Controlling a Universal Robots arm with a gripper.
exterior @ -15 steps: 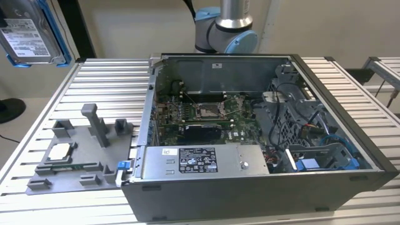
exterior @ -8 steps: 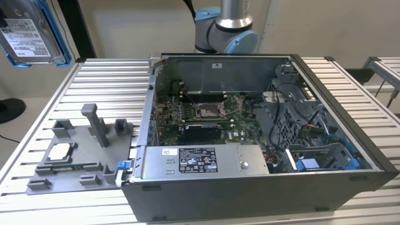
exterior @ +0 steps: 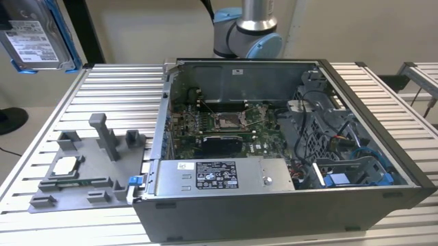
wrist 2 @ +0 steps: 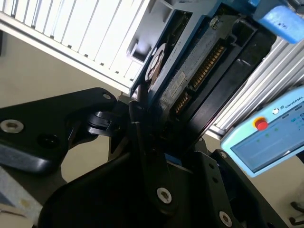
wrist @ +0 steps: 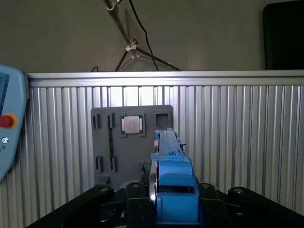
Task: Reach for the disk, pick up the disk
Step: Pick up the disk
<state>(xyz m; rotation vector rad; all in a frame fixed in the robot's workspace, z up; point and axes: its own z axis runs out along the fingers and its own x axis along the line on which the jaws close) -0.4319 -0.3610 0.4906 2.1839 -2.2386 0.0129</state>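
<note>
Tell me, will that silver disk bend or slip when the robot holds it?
Probably no bending: the disk looks like a flat metal slab, so likely stiff and heavy for its size. Its smooth faces may be slippery, but the gripper squeezes both sides. Its bare connector pins look delicate.

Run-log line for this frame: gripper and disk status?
gripper: shut on disk | disk: held aloft, off table | grey holder: on table, chip seated
</note>
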